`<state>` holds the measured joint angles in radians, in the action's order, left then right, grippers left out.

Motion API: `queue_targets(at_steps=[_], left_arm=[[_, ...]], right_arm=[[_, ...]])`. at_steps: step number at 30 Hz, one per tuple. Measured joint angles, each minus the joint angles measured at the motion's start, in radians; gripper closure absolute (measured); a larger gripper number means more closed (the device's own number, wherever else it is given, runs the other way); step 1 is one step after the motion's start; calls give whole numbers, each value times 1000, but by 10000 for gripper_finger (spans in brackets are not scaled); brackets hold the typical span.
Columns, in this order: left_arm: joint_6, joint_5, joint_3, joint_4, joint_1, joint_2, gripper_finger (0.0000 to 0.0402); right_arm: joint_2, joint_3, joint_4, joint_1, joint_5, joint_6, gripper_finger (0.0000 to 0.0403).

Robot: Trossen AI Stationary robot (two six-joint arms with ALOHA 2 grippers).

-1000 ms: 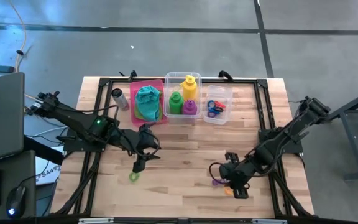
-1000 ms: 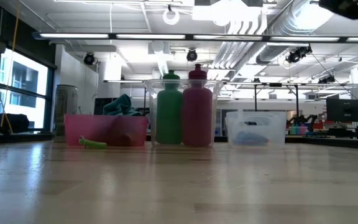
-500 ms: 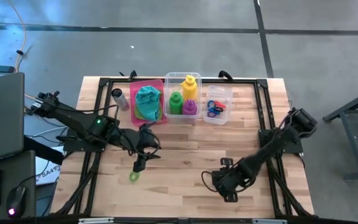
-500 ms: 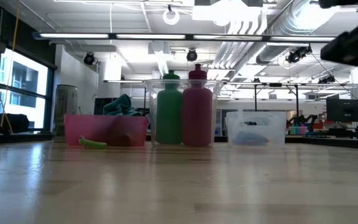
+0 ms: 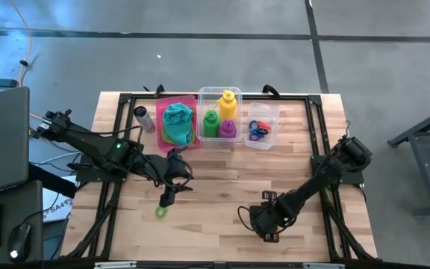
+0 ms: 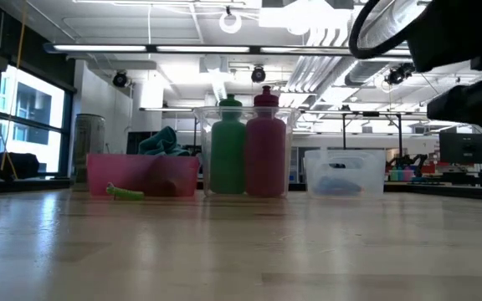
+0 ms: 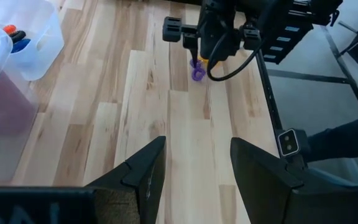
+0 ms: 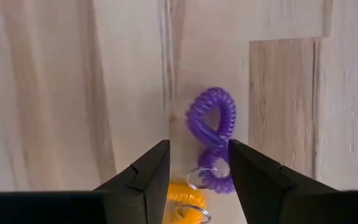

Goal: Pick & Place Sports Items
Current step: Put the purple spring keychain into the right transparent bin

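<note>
A purple coiled ring [image 8: 213, 138] and an orange-yellow coiled ring [image 8: 185, 202] lie on the table at the near right. My right gripper [image 8: 199, 180] hangs open just above them, one finger on either side of the purple ring's near end; it also shows in the high view [image 5: 263, 224]. A lime ring [image 5: 160, 213] lies on the table near the left. My left gripper [image 5: 168, 198] is open and empty just beyond it. The green [image 5: 210, 123], purple [image 5: 228, 128] and yellow [image 5: 228, 102] bottles stand in a clear bin [image 5: 202, 93]. The teal cloth [image 5: 176, 114] lies in the pink bin [image 5: 160, 101].
A small clear bin [image 5: 273, 112] holding blue and red rings stands at the far right of the row. A grey metal cylinder [image 5: 143, 118] lies left of the pink bin. A black frame runs along the table's edges. The near middle of the table is bare wood.
My right gripper has come straight down over the purple and orange rings, which now lie under it in the high view. The rings have stayed in place.
</note>
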<state>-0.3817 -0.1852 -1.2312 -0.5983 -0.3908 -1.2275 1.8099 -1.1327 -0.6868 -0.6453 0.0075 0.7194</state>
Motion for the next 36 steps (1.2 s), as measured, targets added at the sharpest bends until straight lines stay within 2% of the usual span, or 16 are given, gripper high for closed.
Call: queue_targets(at_steps=[13,17,22,23,29,36], left_arm=[[0,5,0,0,0,0,225],[0,6,0,0,0,0,225],[0,6,0,1,0,0,225],[0,6,0,1,0,0,225],[0,6,0,0,0,0,225],[0,6,0,1,0,0,225]], right_arm=[[44,1,-3,24,6,46,252],[50,1,0,31,13,42,288],[50,1,6,31,18,36,377],[50,1,6,31,17,36,385],[40,1,5,31,19,82,385],[-69,1,-2,37,37,132,390]])
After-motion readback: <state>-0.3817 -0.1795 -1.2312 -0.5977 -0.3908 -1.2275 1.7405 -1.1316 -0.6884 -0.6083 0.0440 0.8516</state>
